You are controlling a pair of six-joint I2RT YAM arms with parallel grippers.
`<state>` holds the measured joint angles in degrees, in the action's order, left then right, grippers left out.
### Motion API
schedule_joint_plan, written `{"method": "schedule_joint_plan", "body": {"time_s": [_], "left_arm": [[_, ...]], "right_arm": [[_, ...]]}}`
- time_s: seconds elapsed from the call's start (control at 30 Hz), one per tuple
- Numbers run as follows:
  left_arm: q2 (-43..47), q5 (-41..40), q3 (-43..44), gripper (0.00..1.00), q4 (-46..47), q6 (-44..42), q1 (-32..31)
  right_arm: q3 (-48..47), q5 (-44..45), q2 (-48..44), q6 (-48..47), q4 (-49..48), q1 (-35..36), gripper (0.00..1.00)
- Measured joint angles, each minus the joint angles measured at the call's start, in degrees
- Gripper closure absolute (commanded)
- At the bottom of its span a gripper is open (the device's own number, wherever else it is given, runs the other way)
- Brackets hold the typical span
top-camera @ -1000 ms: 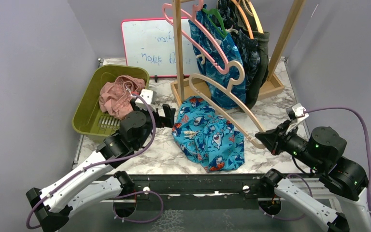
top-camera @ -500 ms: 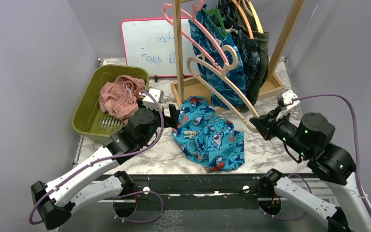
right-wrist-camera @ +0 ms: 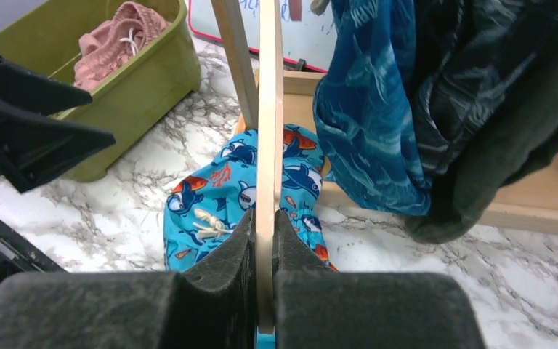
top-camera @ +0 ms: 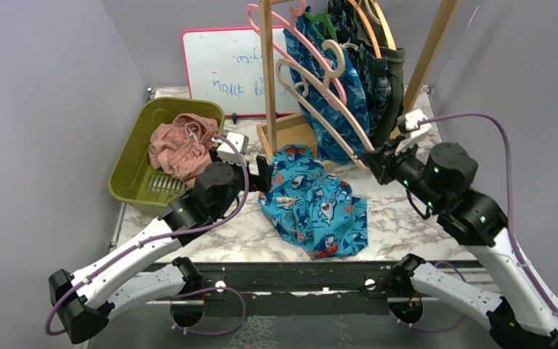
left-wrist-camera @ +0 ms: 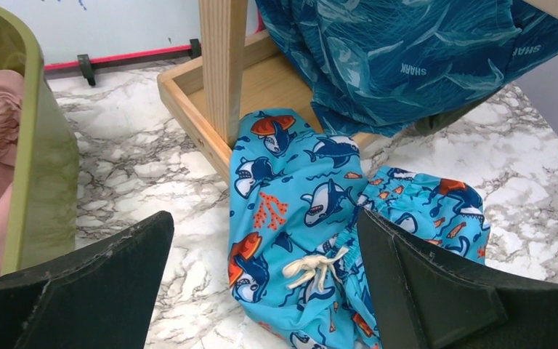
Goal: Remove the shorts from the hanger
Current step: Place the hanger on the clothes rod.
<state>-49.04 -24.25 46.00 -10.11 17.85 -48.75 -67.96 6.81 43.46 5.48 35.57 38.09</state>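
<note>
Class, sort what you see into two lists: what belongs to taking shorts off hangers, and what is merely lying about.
Belongs to the job:
beige hanger, pinched in the right gripper
open left gripper
cartoon-print shorts on the table
blue shorts hanging on the rack
pink shorts in the green basket

Lying about:
whiteboard

White-and-black arms (top-camera: 132, 251), purple cables (top-camera: 509, 174), black padded end effector fingers (left-wrist-camera: 94, 283)
</note>
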Motion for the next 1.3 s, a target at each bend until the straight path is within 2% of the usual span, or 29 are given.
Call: {"method": "schedule_joint_plan", "body": {"time_s": [0.23,0.7,1.3], "left_arm": [[-1.92,2.27,0.00,0.01,0.17,0.81,0.00],[-4.04,4.63,0.00,0.01,0.79,1.49,0.00],[-5.62,5.22,0.00,0.01,1.01,2.16,0.00]], "right_arm": [[-4.87,-0.07,9.29,-0.02,-4.55,0.00,0.99],[-10.45,-1.11,13.46,-1.40,-10.27,0.00,0.99],[-25.70,-1.95,27.91,-5.01,-10.84,0.00,0.99]]}}
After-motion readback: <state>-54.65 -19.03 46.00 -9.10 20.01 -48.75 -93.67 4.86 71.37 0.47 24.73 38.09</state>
